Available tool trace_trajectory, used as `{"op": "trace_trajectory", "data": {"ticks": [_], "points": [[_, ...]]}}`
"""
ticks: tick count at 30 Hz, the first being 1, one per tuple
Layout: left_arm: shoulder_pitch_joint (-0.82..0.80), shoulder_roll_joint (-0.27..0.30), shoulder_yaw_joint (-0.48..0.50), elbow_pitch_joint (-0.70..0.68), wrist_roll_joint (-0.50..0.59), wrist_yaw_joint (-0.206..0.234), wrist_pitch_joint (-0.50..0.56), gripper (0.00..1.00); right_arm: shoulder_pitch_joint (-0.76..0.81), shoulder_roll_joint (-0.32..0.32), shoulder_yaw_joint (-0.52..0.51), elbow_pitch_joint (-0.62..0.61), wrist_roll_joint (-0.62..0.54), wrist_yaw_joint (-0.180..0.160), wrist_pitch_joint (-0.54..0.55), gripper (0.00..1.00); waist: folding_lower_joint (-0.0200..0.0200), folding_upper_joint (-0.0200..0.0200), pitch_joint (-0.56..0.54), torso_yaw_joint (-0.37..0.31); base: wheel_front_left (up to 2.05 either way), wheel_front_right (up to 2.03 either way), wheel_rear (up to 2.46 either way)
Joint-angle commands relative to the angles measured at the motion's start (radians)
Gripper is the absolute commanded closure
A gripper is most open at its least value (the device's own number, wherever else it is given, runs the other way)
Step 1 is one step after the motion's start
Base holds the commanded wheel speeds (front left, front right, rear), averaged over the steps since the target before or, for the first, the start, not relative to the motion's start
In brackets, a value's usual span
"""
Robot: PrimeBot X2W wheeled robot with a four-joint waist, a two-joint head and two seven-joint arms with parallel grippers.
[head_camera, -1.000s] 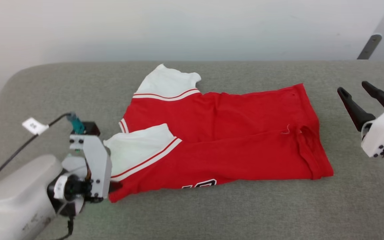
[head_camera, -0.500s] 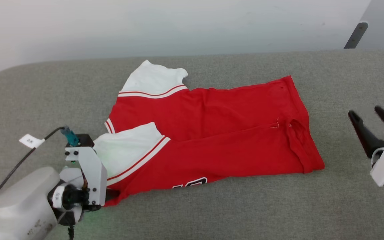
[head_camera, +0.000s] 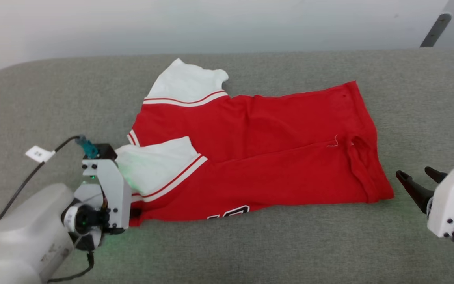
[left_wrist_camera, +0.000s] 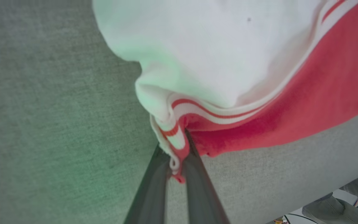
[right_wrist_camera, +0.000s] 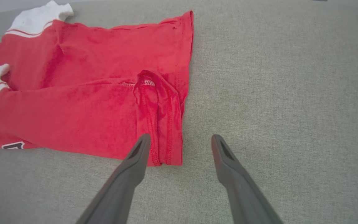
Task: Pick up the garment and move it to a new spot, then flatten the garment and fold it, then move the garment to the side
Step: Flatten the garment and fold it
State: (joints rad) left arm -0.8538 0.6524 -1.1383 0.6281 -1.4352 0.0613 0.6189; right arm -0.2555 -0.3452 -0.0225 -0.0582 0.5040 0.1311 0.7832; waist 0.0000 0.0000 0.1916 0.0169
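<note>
The garment (head_camera: 258, 157), a red jersey with white sleeves and striped trim, lies folded lengthwise on the grey cushion. Black lettering (head_camera: 229, 213) peeks out at its near edge. My left arm's wrist block (head_camera: 108, 193) sits at the garment's near left corner. In the left wrist view the left gripper (left_wrist_camera: 179, 149) is shut on the striped trim at the red corner (left_wrist_camera: 291, 102). My right gripper (head_camera: 414, 172) hovers open just right of the near right hem corner. In the right wrist view the right gripper (right_wrist_camera: 180, 138) is open, its left finger (right_wrist_camera: 135, 158) over the hem (right_wrist_camera: 163, 130).
The grey upholstered surface (head_camera: 250, 252) stretches wide, with its rounded end at the left. A white wall runs behind it and a dark post (head_camera: 434, 29) leans at the top right. A cable with a white tag (head_camera: 38, 154) trails from my left wrist.
The head camera shifted. My right gripper came down and nearer, from beside the far right hem to the near right corner. The left gripper closed on the trim.
</note>
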Motion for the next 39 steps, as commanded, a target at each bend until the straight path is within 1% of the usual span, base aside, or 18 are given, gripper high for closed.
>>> {"op": "trace_trajectory", "data": {"ticks": [1,6,13,14,15,16,17,18,20,24,27,31,35,39], "points": [[-0.002,-0.020,-0.004,0.019,0.007,-0.002,-0.008,1.00,-0.026,0.007,0.008,0.030,-0.010,-0.001,0.018,0.00,0.0000,0.0000,0.015,0.015,0.00,0.00,0.00],[-0.023,-0.040,-0.003,0.041,0.014,-0.019,-0.010,1.00,-0.100,0.024,0.032,0.164,-0.039,-0.001,0.063,0.00,0.0000,0.0000,0.036,0.035,0.00,0.00,0.00],[-0.044,-0.059,-0.001,0.071,0.019,-0.034,-0.013,1.00,-0.200,0.038,0.082,0.385,-0.063,-0.001,0.050,0.00,0.0000,0.0000,0.060,0.055,0.00,0.00,0.00],[-0.044,-0.059,-0.001,0.071,0.019,-0.034,-0.013,1.00,-0.200,0.038,0.082,0.385,-0.063,-0.001,0.050,0.00,0.0000,0.0000,0.060,0.055,0.00,0.00,0.00],[-0.045,-0.062,0.000,0.075,0.018,-0.037,-0.013,1.00,-0.209,0.044,0.087,0.423,-0.066,-0.001,0.050,0.00,0.0000,0.0000,0.062,0.057,0.00,0.00,0.00],[-0.047,-0.064,0.001,0.078,0.017,-0.041,-0.013,1.00,-0.216,0.049,0.097,0.457,-0.066,-0.001,0.054,0.26,0.0000,0.0000,0.064,0.058,0.00,0.00,0.00],[-0.050,-0.066,0.001,0.081,0.017,-0.041,-0.014,1.00,-0.223,0.052,0.106,0.488,-0.065,-0.001,0.054,0.64,0.0000,0.0000,0.066,0.059,0.00,0.00,0.00],[-0.052,-0.068,0.002,0.085,0.017,-0.043,-0.015,1.00,-0.229,0.054,0.117,0.512,-0.061,-0.001,0.056,1.00,0.0000,0.0000,0.068,0.061,0.00,0.00,0.00],[-0.053,-0.072,0.003,0.091,0.016,-0.048,-0.016,1.00,-0.239,0.052,0.147,0.551,-0.052,-0.001,0.062,1.00,0.0000,0.0000,0.069,0.063,0.00,0.00,0.00],[-0.054,-0.067,0.008,0.102,0.012,-0.055,-0.011,1.00,-0.269,0.031,0.166,0.588,-0.038,0.000,0.033,1.00,0.0000,0.0000,0.067,0.064,0.00,0.00,0.00],[-0.059,-0.054,0.012,0.101,0.007,-0.053,-0.002,1.00,-0.284,0.009,0.176,0.597,-0.021,-0.001,0.017,1.00,0.0000,0.0000,0.060,0.064,0.00,0.00,0.00],[-0.067,-0.026,0.015,0.079,0.002,-0.047,0.021,1.00,-0.290,-0.033,0.196,0.576,0.012,-0.001,0.017,1.00,0.0000,0.0000,0.047,0.062,0.00,0.00,0.00],[-0.070,0.010,0.013,0.037,0.006,-0.025,0.049,1.00,-0.275,-0.065,0.218,0.540,0.046,-0.001,0.032,1.00,0.0000,0.0000,0.027,0.058,0.00,0.00,0.00],[-0.064,0.059,0.012,-0.030,0.006,0.006,0.073,1.00,-0.255,-0.106,0.238,0.492,0.083,-0.001,0.065,1.00,0.0000,0.0000,0.005,0.057,0.00,0.00,0.00]]}}
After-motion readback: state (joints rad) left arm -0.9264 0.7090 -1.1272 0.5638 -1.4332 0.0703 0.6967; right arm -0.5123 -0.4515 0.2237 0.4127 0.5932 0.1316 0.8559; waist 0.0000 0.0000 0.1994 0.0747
